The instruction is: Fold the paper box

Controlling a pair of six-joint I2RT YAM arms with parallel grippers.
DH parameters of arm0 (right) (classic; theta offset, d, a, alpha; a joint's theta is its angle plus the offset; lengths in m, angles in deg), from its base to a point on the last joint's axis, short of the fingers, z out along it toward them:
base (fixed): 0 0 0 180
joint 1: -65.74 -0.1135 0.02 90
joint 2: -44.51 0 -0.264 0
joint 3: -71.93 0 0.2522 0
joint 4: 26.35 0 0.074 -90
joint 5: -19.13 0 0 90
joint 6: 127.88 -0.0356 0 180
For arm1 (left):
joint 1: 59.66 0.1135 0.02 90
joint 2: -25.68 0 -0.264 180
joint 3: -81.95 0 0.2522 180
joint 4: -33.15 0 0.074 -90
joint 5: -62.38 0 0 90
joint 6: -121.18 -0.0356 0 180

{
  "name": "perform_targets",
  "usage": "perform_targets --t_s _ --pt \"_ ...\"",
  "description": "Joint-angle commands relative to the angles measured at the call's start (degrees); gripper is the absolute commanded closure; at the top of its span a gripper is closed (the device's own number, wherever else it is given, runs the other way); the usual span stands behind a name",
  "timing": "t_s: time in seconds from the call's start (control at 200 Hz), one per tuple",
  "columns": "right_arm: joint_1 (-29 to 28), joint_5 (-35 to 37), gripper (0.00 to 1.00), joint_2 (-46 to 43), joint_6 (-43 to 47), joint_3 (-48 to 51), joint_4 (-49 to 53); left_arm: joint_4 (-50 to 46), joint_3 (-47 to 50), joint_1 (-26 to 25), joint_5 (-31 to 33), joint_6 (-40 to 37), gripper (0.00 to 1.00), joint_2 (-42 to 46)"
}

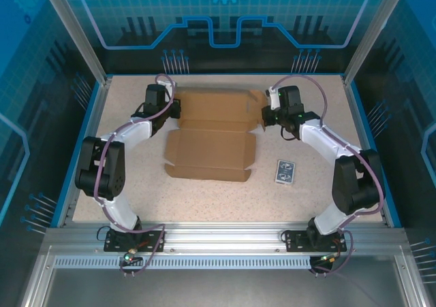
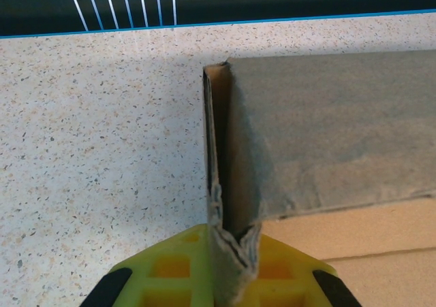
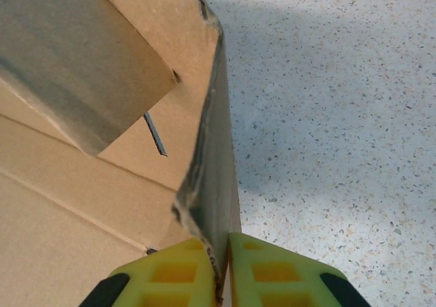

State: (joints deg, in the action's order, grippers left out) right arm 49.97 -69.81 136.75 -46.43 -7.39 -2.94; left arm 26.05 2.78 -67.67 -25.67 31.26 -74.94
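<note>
The paper box [image 1: 212, 135] is a brown cardboard sheet with flaps, lying in the middle of the table. My left gripper [image 1: 177, 108] is at its far left edge and is shut on an upturned side flap [image 2: 231, 252], the crumpled cardboard pinched between the yellow fingers [image 2: 177, 266]. My right gripper [image 1: 267, 114] is at the far right edge, shut on the upright right side wall [image 3: 218, 184] of the box, with its yellow fingers [image 3: 272, 273] pressed on both faces. Another flap [image 3: 75, 62] leans inward above the box floor.
A small blue-patterned card pack [image 1: 285, 171] lies on the speckled table [image 1: 204, 198] to the right of the box. Blue raised edges and metal posts border the table. The arm bases stand at the near edge.
</note>
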Motion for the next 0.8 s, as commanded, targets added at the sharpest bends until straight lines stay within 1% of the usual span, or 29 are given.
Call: perform_targets --t_s 0.0,0.2,0.415,0.575,0.795 --pt "-1.6 1.3 0.9 -2.5 -0.7 1.4 1.2 0.4 0.0 -0.3 -0.7 1.1 1.0 2.3" --pt "-4.3 0.8 0.92 -3.9 -2.8 2.6 1.1 0.4 -0.1 -0.3 -0.6 1.3 1.0 2.0" --pt "-5.6 -1.7 0.92 -3.7 -5.1 1.9 0.5 0.3 -0.1 -0.3 -0.6 1.4 1.0 1.6" --pt "-7.1 -1.9 0.92 -2.7 -6.2 0.5 0.6 0.3 -0.2 -0.3 -0.6 1.4 1.0 1.6" --pt "-9.5 -1.0 0.88 1.3 -7.2 -3.2 0.5 0.2 -0.2 -0.3 -0.8 1.6 1.0 1.6"
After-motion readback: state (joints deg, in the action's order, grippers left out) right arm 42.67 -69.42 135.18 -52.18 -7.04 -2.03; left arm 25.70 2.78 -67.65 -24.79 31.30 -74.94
